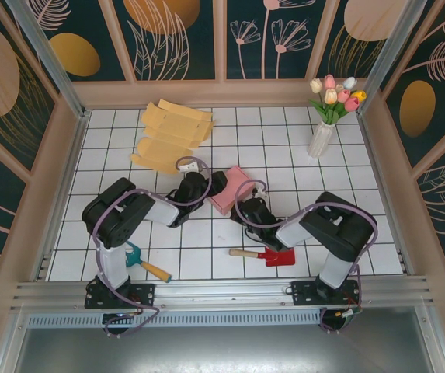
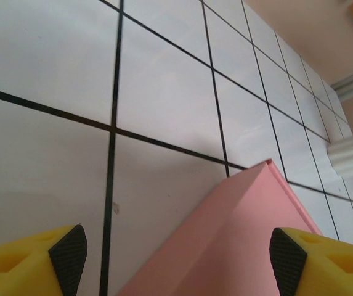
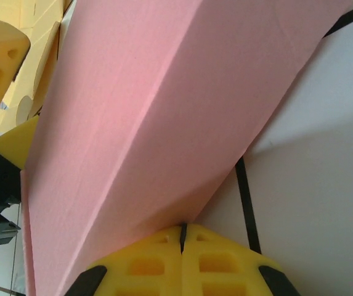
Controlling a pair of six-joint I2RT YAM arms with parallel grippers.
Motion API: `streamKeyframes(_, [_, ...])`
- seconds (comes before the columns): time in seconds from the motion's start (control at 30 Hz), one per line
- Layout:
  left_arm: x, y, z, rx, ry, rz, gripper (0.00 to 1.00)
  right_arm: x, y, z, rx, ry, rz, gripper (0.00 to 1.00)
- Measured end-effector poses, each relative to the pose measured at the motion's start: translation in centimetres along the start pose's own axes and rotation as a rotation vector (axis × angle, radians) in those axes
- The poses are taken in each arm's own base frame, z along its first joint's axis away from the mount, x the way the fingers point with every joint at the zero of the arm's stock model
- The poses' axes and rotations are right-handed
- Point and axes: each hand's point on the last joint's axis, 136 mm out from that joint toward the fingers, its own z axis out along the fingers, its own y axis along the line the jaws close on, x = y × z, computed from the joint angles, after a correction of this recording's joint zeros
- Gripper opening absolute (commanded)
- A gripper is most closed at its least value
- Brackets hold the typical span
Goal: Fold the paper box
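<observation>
Seen from above, a stack of flat yellow cardboard sheets [image 1: 171, 136] lies toward the upper left of the frame. A white vase [image 1: 321, 141] of tulips [image 1: 335, 95] stands at the upper right. Near the lower edge lie a small red-bladed shovel [image 1: 267, 255] and, further left, a teal-headed tool [image 1: 146, 263] with a wooden handle. All of these lie well apart from the middle, where both arms reach inward and partly cover what lies there. The table [image 1: 113, 163] is white tile with a black grid. Walls [image 1: 47, 54] of dark teal panels with pale flower patterns, framed in light wood, close it in. A metal rail [image 1: 222, 294] runs along the bottom of the frame. The pink paper box [image 1: 231, 188] sits on the tiles at the centre of the overhead view, between the two grippers. Its long axis runs on a slant from lower left to upper right of the frame. The left gripper [image 2: 177, 250] stands wide, and in its wrist view one corner of the box rises between its two yellow fingers. We cannot tell whether either finger touches the box. The right gripper [image 3: 182, 237] has its tips pressed together with the box's edge seemingly pinched between them. In its wrist view the tips sit right at the box's lower edge, where the box meets the tile.
</observation>
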Motion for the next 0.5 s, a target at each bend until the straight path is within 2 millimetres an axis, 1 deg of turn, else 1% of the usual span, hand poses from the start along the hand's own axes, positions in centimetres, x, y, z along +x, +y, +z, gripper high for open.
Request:
streamKeyframes(0.17, [-0.3, 0.3, 0.0, -0.025, -0.012, 0.002, 0.81, 0.0, 0.0, 0.0, 0.007, -0.004, -0.008, 0.0])
streamKeyframes(0.3, [-0.1, 0.3, -0.5, -0.039, 0.008, 0.007, 0.81, 0.4, 0.1, -0.9, 0.017, 0.05, -0.055, 0.0])
streamKeyframes(0.37, [0.2, 0.2, -0.8, -0.036, 0.027, 0.008, 0.81, -0.4, 0.6, -1.8, -0.003, 0.061, -0.067, 0.0])
streamKeyframes(0.4, [0.5, 0.1, -1.0, -0.031, 0.039, 0.01, 0.81, -1.1, 0.9, -2.3, -0.021, 0.056, -0.068, 0.0])
streamKeyframes(0.5, [1.8, -0.6, -1.3, -0.007, 0.083, 0.011, 0.81, -2.8, 1.7, -3.7, -0.073, 0.037, -0.074, 0.0])
